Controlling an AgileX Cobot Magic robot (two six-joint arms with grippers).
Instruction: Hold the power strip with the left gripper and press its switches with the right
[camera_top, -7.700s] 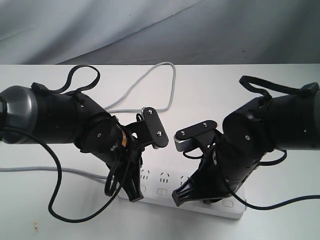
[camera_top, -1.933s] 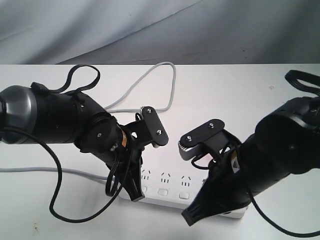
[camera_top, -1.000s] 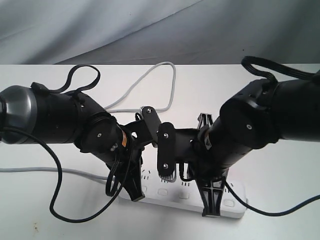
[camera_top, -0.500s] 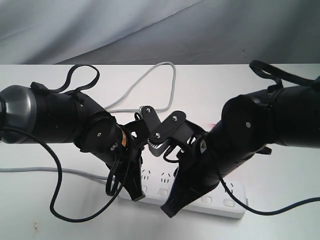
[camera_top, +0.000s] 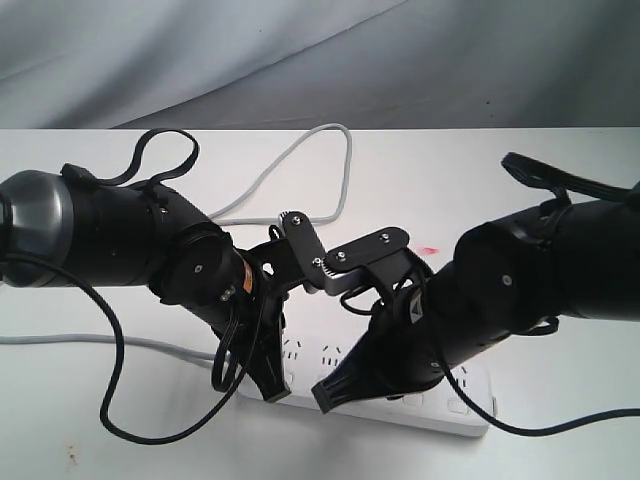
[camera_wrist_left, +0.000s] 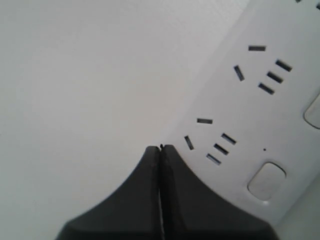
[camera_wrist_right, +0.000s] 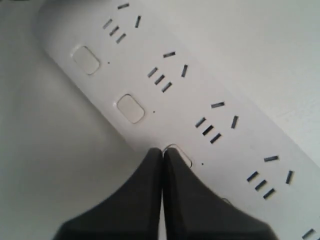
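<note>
The white power strip (camera_top: 462, 414) lies near the table's front edge, mostly hidden by both arms. My glossy left gripper (camera_top: 270, 394) is shut, its tip resting on the strip's left end. In the left wrist view, the left gripper (camera_wrist_left: 161, 148) meets the power strip (camera_wrist_left: 260, 110) at its edge beside a socket, with one switch (camera_wrist_left: 266, 180) close by. My matte right gripper (camera_top: 328, 398) is shut. In the right wrist view, the right gripper (camera_wrist_right: 162, 150) hovers over the edge of a switch (camera_wrist_right: 178, 153); two more switches (camera_wrist_right: 130, 108) lie beyond it on the power strip (camera_wrist_right: 200, 90).
The strip's grey-white cord (camera_top: 300, 150) loops over the white table (camera_top: 430, 170) behind the arms and also runs off to the left. Black cables (camera_top: 110, 400) hang from the left arm. A grey cloth backdrop (camera_top: 300, 60) stands behind.
My right arm has swung from the strip's right end toward its middle, its shut tip now raised over a switch closer to the left gripper. The left arm has stayed put.
</note>
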